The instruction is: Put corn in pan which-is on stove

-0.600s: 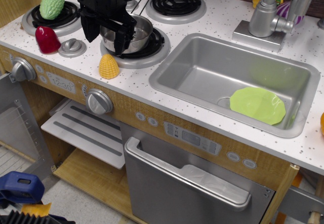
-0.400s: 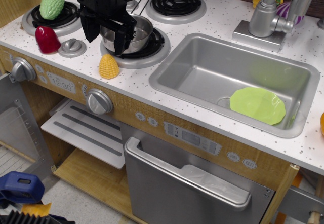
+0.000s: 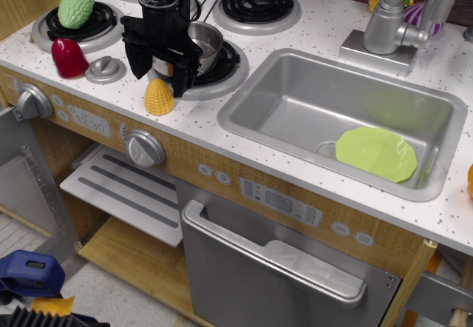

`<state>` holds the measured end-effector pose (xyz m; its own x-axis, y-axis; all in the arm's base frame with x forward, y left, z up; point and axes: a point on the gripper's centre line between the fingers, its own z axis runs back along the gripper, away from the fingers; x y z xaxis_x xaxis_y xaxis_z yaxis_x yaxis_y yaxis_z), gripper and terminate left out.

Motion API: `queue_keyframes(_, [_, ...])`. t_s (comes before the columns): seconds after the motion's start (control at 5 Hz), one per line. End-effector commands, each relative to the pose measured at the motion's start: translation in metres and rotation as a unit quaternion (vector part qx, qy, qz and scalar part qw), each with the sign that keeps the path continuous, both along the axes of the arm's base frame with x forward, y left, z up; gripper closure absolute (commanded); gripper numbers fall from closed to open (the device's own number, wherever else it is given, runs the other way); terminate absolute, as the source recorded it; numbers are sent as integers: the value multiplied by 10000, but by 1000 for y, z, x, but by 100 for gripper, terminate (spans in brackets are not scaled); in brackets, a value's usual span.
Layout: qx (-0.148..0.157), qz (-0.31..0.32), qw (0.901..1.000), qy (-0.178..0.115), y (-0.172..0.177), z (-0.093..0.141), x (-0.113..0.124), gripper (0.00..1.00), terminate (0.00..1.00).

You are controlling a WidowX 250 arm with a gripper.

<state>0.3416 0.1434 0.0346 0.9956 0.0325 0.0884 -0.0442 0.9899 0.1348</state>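
We are in the approach step: gripper (image 3: 158,79), fingers spread and empty, sits apparently just above the corn (image 3: 158,97), near the pan (image 3: 198,44). Next move: descend, close.

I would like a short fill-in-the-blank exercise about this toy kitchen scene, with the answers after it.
1. The open tool hangs just above the ____.
2. The pan sits on a black coil burner of the ____.
3. The green plate lies inside the ____.
4. The corn stands on the white counter, in front of the ____.

Answers: corn; stove; sink; pan
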Motion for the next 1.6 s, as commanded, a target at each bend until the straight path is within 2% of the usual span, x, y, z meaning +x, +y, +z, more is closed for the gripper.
queue_keyframes(0.0, [68, -29, 9995, -314, 7, 10, 4, 0, 0])
queue_keyframes(0.6, [-339, 97, 9982, -481, 13, -10, 5, 0, 0])
queue_keyframes(0.8, [-372, 150, 9978, -532, 13, -11, 4, 100, 0])
queue_keyframes(1.0, [-375, 188, 9974, -586, 13, -12, 3, 100, 0])
queue_keyframes(1.2, [-43, 234, 9988, -438, 18, 13, 1, 100, 0])
queue_keyframes(1.4, [506, 313, 9980, -216, 24, 45, -5, 100, 0])
